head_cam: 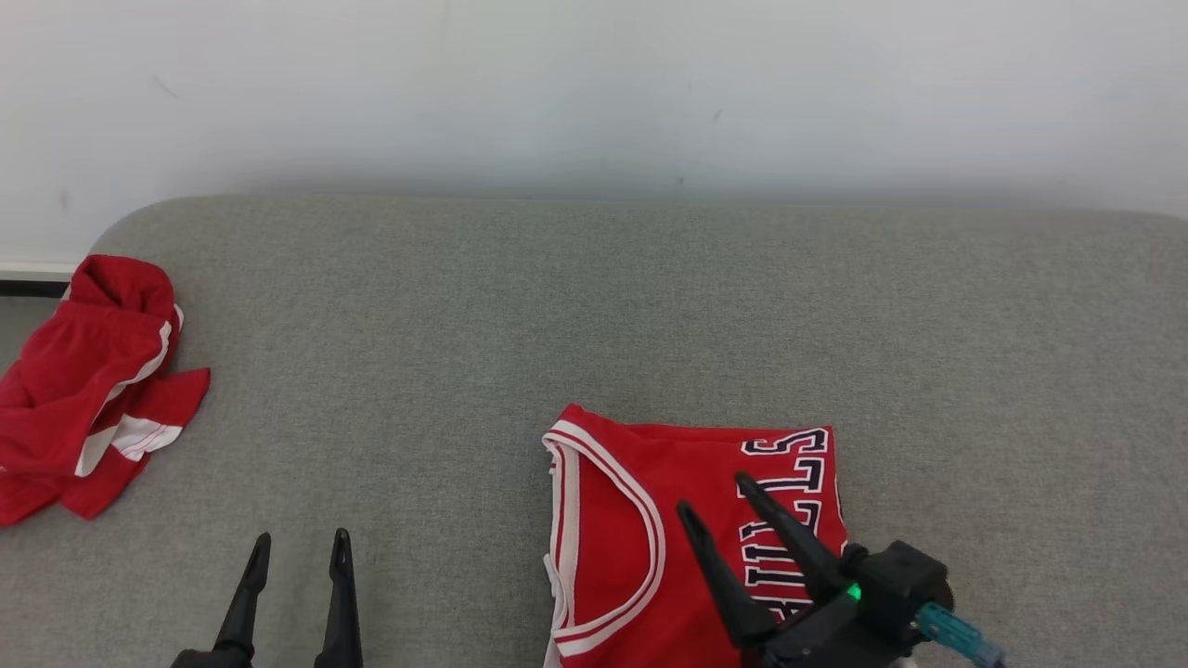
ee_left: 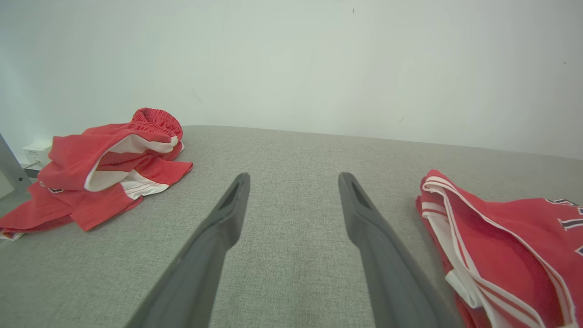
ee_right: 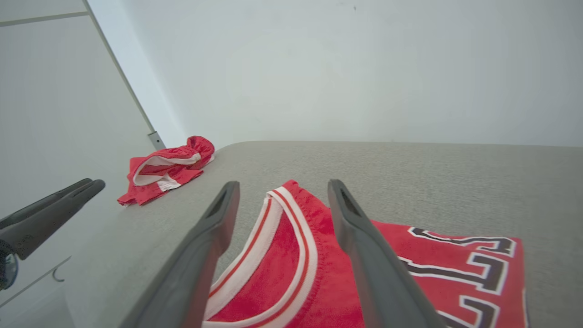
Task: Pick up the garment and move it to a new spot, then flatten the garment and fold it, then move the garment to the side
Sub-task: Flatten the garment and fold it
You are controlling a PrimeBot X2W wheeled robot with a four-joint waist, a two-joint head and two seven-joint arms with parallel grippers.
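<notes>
Finding the folded red jersey [head_cam: 640,520] at five o'clock on the grey cushion [head_cam: 594,306], right under the right gripper [head_cam: 713,492], jaws spread, gripping nothing; spotting the left gripper [head_cam: 302,536] at seven o'clock, likewise parted, empty, apart from the jersey.

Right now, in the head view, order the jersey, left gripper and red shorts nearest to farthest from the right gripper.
1. The folded jersey: directly beneath the right gripper.
2. The left gripper: lower left of the view.
3. The red shorts: crumpled at the far left edge.
</notes>
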